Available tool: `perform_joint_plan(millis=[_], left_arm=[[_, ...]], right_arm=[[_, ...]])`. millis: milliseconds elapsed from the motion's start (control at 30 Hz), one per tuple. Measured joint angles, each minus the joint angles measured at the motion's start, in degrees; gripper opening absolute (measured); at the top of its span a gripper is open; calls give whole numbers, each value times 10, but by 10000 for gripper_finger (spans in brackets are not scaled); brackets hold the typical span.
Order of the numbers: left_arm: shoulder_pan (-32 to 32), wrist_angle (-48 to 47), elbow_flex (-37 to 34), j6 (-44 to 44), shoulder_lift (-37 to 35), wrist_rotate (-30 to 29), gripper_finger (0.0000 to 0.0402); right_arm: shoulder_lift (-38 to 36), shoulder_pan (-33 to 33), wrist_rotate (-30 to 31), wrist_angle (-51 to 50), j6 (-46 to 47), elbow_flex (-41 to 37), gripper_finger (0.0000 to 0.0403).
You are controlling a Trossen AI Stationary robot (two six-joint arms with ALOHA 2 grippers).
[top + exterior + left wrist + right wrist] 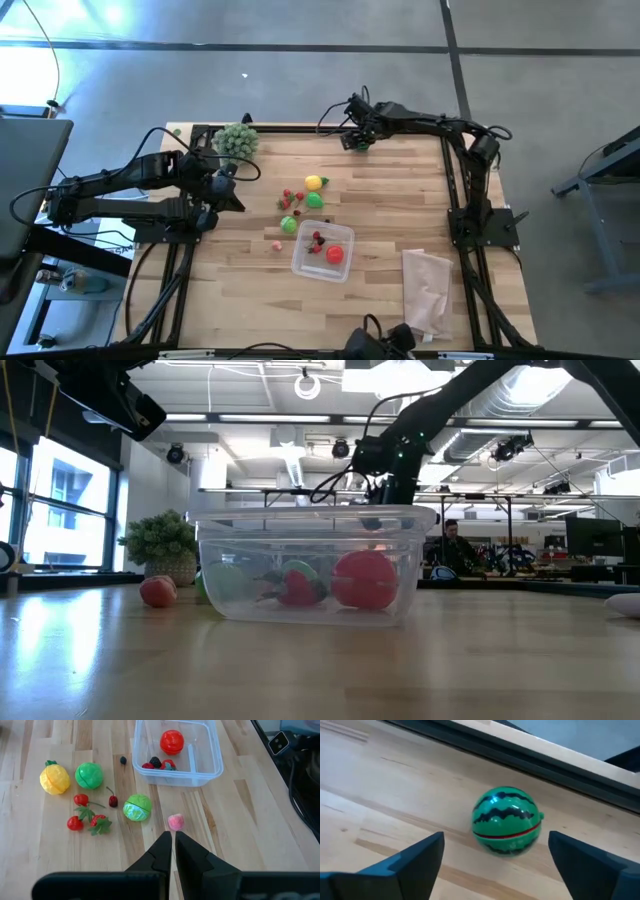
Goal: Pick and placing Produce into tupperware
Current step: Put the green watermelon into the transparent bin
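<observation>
Barely started: the tupperware (324, 252) mid-table is holding just a red tomato (172, 741) and berries. Right claw (495, 851) is hovering wide-open over the watermelon ball (507, 820); left claw (173, 839) is sitting pinched shut, empty.

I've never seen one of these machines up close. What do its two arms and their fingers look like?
Both arms are black, jointed, slender tubes with thin black cables looping along them. The left gripper ends in two flat, dark, wedge-shaped fingers tapering to narrow tips. The right gripper has similar dark angular fingers with squared-off tips.
</observation>
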Motion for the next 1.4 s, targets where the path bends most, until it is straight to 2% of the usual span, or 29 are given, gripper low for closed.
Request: perform_joint_plan(millis=[300, 833, 1400], left_arm=[[0, 0, 0, 0, 0, 0, 14], [0, 0, 0, 0, 0, 0, 14], [0, 0, 0, 0, 0, 0, 14]], right_arm=[[22, 0, 7, 6, -13, 0, 397], [68, -18, -13, 23, -9, 0, 399], [81, -32, -26, 46, 51, 0, 399]])
